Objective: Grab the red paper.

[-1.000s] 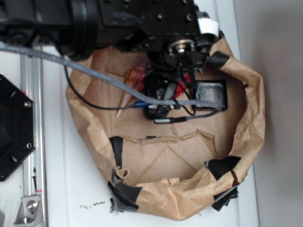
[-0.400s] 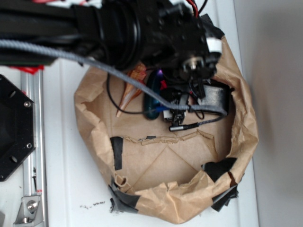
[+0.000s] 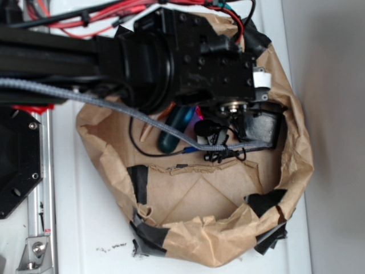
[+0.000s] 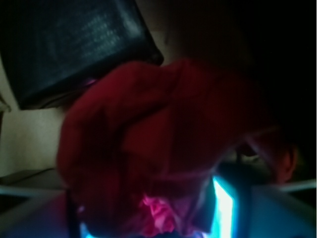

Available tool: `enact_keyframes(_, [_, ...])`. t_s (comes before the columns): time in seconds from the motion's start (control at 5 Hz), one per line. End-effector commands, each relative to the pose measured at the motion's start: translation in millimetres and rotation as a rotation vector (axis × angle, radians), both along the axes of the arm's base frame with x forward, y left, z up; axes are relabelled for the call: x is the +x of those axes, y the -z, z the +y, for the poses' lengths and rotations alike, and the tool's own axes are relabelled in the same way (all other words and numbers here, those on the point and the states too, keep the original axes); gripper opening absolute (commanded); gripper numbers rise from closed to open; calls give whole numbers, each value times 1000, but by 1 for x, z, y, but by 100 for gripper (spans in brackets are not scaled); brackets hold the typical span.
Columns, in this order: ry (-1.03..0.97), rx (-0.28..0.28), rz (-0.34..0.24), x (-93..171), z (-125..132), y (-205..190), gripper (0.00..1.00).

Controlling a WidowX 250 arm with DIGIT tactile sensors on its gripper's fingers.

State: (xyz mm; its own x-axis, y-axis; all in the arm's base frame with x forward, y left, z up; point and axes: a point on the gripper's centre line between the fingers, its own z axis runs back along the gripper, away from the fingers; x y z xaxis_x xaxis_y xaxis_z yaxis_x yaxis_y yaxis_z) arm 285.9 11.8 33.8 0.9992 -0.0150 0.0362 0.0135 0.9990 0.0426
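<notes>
We see the red paper (image 4: 158,144) filling most of the wrist view, a dark crumpled wad right up against the camera, with the black block (image 4: 74,44) behind it at upper left. From the exterior view only a small pink-red sliver shows under the arm (image 3: 188,63), inside the brown paper lining (image 3: 296,148) on the white counter (image 3: 85,234). We cannot tell how the pincer stands.
</notes>
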Motion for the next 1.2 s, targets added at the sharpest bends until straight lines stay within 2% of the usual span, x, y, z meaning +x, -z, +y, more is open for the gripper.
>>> enact_keyframes(0.0, [3, -123, -90, 14, 4, -87, 0])
enact_keyframes(0.2, [37, -141, -116, 5, -6, -123, 0])
enact_keyframes(0.4, [98, -157, -12, -7, -18, -137, 0])
enact_keyframes(0.6, [244, -215, 29, -17, -38, -144, 0])
enact_keyframes(0.8, [123, -192, 41, -22, -30, -150, 0])
enact_keyframes(1.0, [32, -306, -23, -29, -24, -147, 0])
